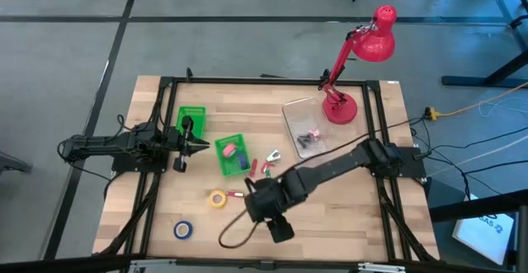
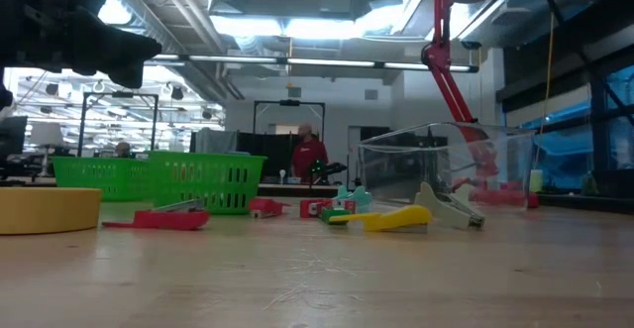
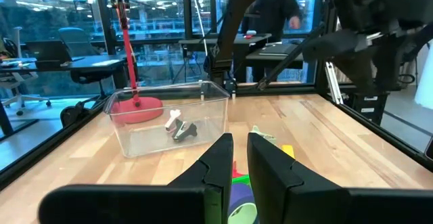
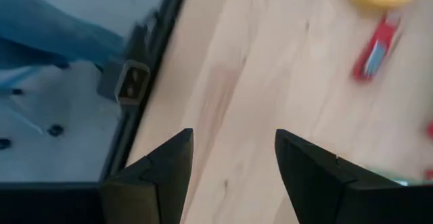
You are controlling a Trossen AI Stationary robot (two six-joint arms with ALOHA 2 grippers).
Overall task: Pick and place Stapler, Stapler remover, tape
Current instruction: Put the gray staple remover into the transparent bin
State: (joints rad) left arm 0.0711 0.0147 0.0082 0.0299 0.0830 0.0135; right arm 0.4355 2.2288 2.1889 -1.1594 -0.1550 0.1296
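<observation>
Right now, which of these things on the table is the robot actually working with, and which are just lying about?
Part of the job:
yellow tape roll
blue tape roll
red stapler
green bins
clear plastic box

Just lying about:
red desk lamp

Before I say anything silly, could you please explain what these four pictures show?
They show a two-armed robot at a wooden table. One camera looks straight down, one sits at table height, and one rides on each wrist. The left gripper, nearly shut and empty, hovers between two green bins. The right gripper is open, holding nothing, over bare wood near a yellow tape roll and a red stapler. A blue tape roll, a clear plastic container and a red desk lamp are also there.
</observation>
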